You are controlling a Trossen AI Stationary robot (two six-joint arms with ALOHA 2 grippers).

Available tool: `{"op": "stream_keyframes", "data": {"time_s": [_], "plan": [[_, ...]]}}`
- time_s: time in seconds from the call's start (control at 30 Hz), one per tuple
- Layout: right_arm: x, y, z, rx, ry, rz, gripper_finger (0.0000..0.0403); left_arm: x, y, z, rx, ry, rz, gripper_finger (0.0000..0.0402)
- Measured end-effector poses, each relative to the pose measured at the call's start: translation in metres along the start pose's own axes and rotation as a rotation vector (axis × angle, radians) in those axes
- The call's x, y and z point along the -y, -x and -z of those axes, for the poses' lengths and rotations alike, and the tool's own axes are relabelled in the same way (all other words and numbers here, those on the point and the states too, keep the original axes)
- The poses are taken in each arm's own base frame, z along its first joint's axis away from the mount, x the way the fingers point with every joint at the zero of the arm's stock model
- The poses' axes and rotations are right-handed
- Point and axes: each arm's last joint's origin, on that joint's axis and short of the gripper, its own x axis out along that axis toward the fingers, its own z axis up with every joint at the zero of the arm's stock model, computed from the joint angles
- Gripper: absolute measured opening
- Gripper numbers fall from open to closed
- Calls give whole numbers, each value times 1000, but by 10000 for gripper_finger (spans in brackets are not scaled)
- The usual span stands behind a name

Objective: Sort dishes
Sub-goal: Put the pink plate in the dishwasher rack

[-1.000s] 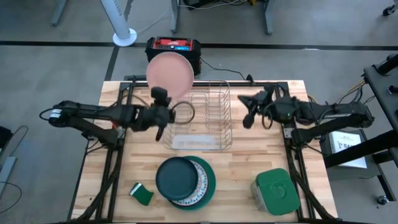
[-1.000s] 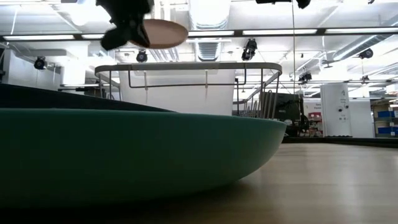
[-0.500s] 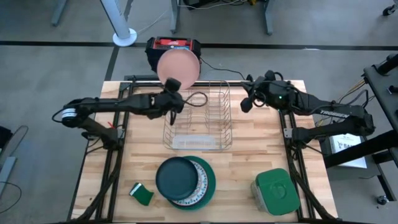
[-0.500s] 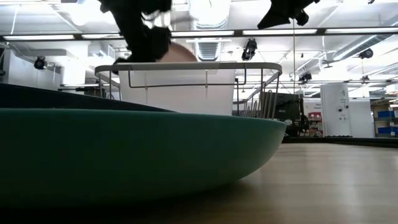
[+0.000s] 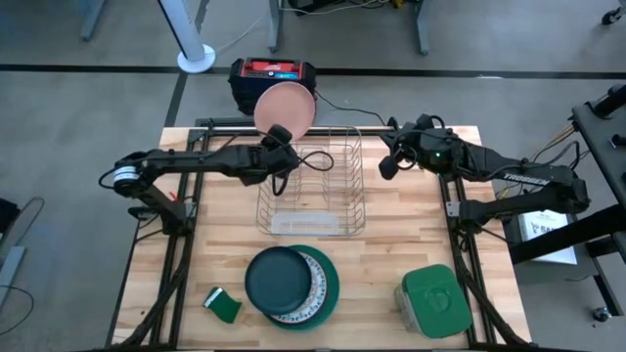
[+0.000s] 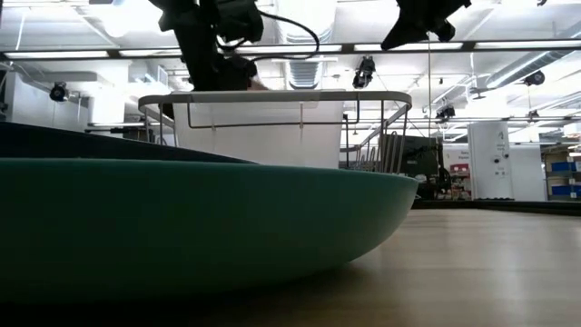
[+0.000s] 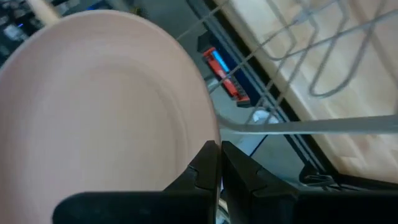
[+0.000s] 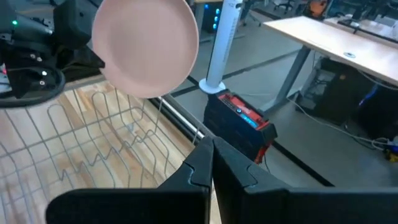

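four plates show here. the pink plate (image 5: 286, 107) is clamped in the left hand (image 5: 277, 140), up in the air over the far edge of the wire rack (image 5: 313, 191), tipped up on its edge. in the left wrist view the pink plate (image 7: 106, 118) fills most of the pic, w/ the 2 dark fingers (image 7: 214, 177) pinched on its rim. the right wrist view shows the pink plate (image 8: 146, 46) face-on above the rack wires (image 8: 99, 155).

the other 3 plates sit in one stack on the surface (image 5: 391, 264), on the near side of the rack. dark teal plate (image 5: 279, 280) is on top, white plate w/ a pattern (image 5: 315, 284) under it, bright green plate (image 5: 331, 289) at the bottom, poking out on the right side. in the low view the green plate (image 6: 200, 227) is very close and big, w/ the rack (image 6: 281, 123) behind it.

the right hand (image 5: 388, 162) hangs just right of the rack's far corner, fingers together, holding nothing.

a green box w/ a lid (image 5: 431, 300) sits right of the stack. a small green sponge (image 5: 224, 305) lies left of the stack. a black and red box (image 5: 273, 76) sits on the floor past the far edge of the surface, behind the rack.
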Motion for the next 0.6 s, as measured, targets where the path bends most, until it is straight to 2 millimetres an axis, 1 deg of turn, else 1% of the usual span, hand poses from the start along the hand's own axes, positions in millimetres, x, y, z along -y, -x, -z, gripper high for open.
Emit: {"op": "stream_keyframes", "data": {"time_s": [0.17, 0.27, 0.43, 0.6], "plan": [[0, 0, 4, -36, -2, 2, 0, 3, -2, -4, 35, -23, 36, 0], [0, 0, 5, -51, 5, 3, 0, 7, -6, -8, 30, -55, 62, 0], [1, 0, 8, -79, -2, 6, 0, 10, -7, -10, 25, -77, 80, 0], [1, 1, 10, -97, 7, 8, 0, 11, -8, -12, 42, -57, 95, 0]]}}
